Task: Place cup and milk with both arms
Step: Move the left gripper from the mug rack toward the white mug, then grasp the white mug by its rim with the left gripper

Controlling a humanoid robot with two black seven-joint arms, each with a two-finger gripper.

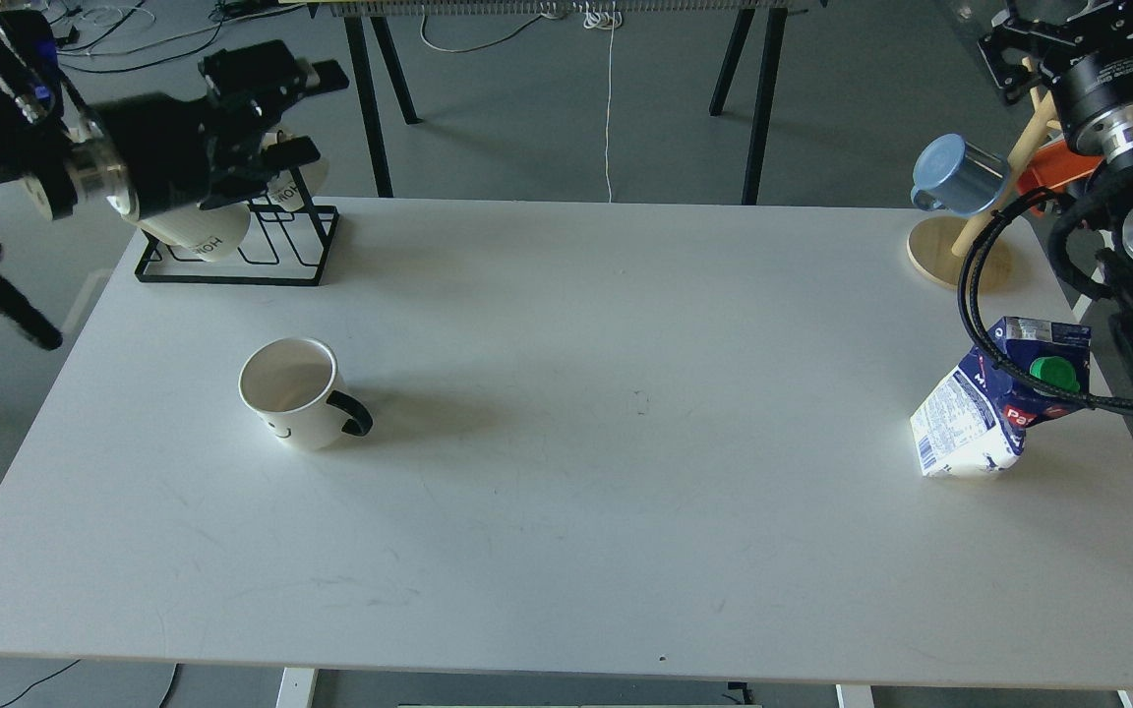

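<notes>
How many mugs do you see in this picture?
5: the smiley cup standing on the table, two cream mugs on the black rack, and blue and orange mugs on the wooden stand. Others may be hidden behind the arms.

White smiley-face mug [291, 393]: upright, empty, black handle pointing right, table's left half. Milk carton [999, 398]: dented, blue top, green cap, standing tilted near the right edge.

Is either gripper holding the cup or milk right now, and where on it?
No. The cup and milk stand free; left gripper is open and empty, right gripper is at the top right edge of the picture.
</notes>
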